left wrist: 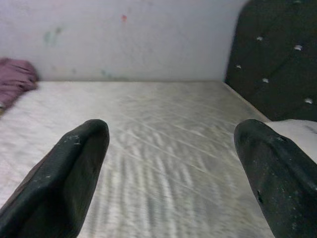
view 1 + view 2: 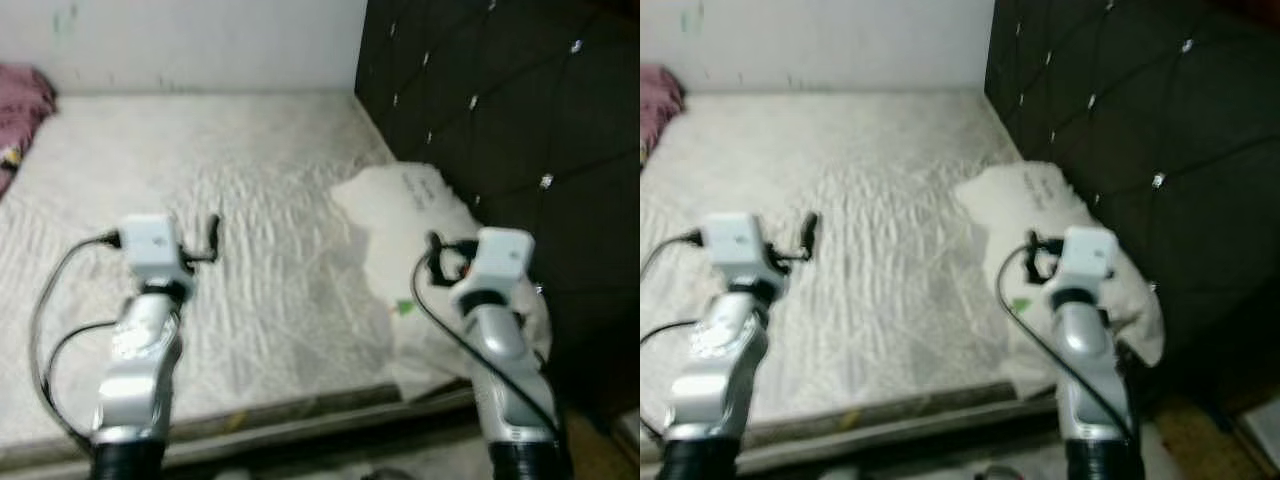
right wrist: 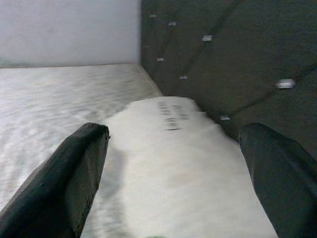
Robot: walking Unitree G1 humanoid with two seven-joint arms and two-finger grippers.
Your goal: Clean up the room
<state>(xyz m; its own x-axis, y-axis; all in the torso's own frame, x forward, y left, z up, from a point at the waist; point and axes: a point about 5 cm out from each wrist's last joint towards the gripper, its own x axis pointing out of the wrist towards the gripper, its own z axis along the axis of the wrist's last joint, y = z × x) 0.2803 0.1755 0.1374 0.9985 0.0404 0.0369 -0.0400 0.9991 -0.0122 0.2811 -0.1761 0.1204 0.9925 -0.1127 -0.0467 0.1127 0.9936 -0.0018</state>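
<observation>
**Both arms raised over bare mattress, pillow at headboard under right gripper**

We stand at the side edge of a bed. The mattress (image 2: 250, 250) is bare, white and quilted, with a wrinkled surface. A white wall (image 2: 200, 40) runs along its far side, and a dark tufted headboard (image 2: 500, 110) with shiny buttons stands on our right.

Our left gripper (image 1: 171, 163) is held up over the near part of the mattress, pointing toward the far wall. Fingers (image 1: 64, 178) are spread wide, released, nothing between them. In the head views the left arm (image 2: 140, 360) comes up from the lower left, with black cables looping off its wrist.

Our right gripper (image 3: 173, 173) is also spread wide and not gripping anything. It hovers well above a white pillow (image 2: 410, 220), not touching it. The pillow lies on the right end of the mattress, its far side up against the headboard. It has a few lines of dark printed text near its far end, too blurred to read. The right arm (image 2: 500, 350) rises from the lower right and covers the near part of the pillow. A small green speck (image 2: 403, 307) shows at the pillow's near left edge; we cannot tell what it is.

A pink-purple cloth (image 2: 20, 110) is bunched at the far left corner of the mattress, well apart from both grippers.

The near bed frame edge (image 2: 300, 410) is dark, and the floor below it is blurred
</observation>
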